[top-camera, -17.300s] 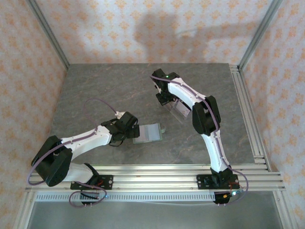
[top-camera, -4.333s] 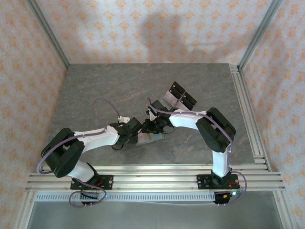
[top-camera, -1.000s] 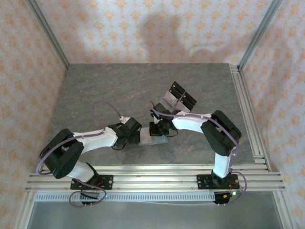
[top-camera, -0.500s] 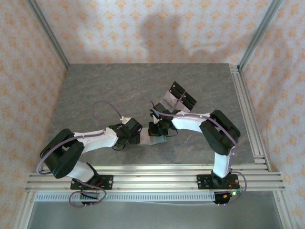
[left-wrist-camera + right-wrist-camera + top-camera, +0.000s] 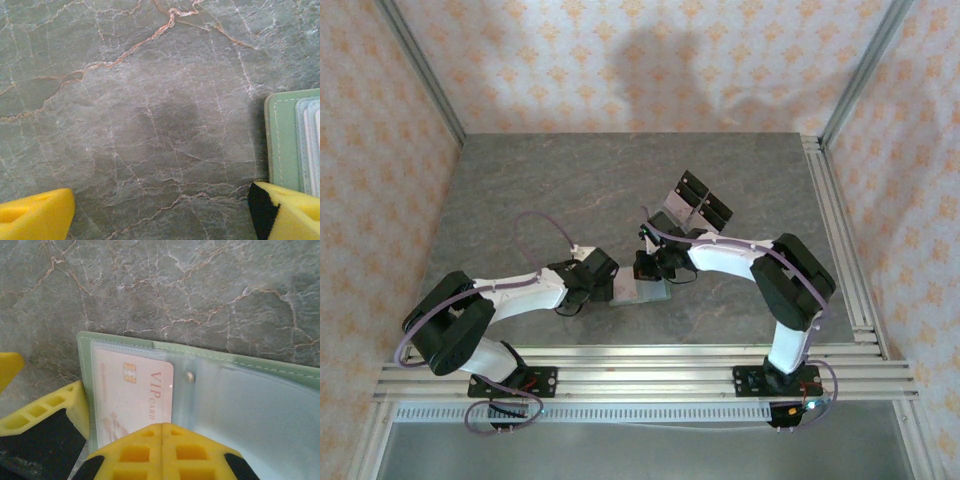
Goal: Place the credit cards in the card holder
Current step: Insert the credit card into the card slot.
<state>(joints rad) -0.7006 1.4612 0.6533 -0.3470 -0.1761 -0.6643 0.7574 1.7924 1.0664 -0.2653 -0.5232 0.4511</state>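
The card holder [image 5: 642,292] lies open on the grey stone table, its sage rim [image 5: 200,347] framing clear pockets. One pale credit card [image 5: 135,390] marked VIP sits in the left pocket. My right gripper [image 5: 162,426] is shut, its yellow tips together over that card's near edge [image 5: 655,270]. My left gripper [image 5: 161,200] is open at the holder's left edge [image 5: 280,140], bare table between its fingers. One of its fingers [image 5: 290,210] rests at the holder's corner. From above, the left gripper [image 5: 603,285] sits just left of the holder.
A clear plastic stand with black panels [image 5: 695,203] stands behind the right arm. Aluminium rails run along the near edge [image 5: 650,365] and the right edge [image 5: 840,240] of the table. Patterned walls close the back and sides.
The right arm's elbow has swung slightly to the right and nearer. The right gripper has come from the clear stand to join the left one at the card holder, which has barely moved.
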